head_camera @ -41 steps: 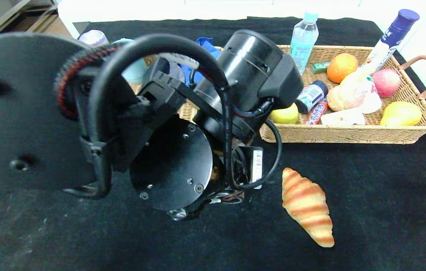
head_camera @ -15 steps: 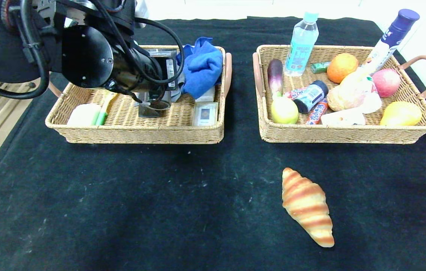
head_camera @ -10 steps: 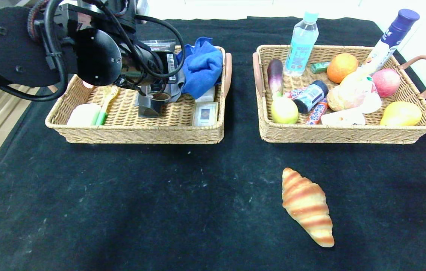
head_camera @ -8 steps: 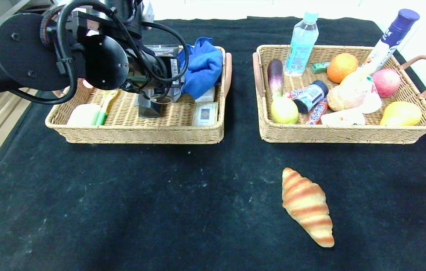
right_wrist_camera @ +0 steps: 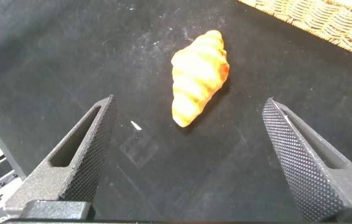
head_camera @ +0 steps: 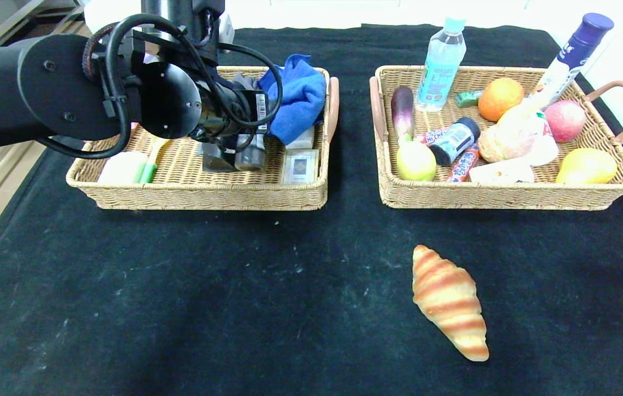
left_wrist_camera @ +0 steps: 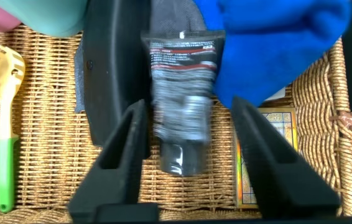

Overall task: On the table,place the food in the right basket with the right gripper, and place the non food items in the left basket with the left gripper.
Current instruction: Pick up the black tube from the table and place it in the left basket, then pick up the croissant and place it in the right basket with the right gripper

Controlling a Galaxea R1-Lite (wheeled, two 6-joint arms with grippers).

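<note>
Since the previous frames the left gripper has parted its fingers over the left basket, and the black squeeze tube now lies loose between them on the wicker (blurred, probably just dropped). Non-food sorting appears complete. One food item remains: the croissant on the table, in front of the right basket. The right gripper hangs near it, jaws wide and empty.
</note>
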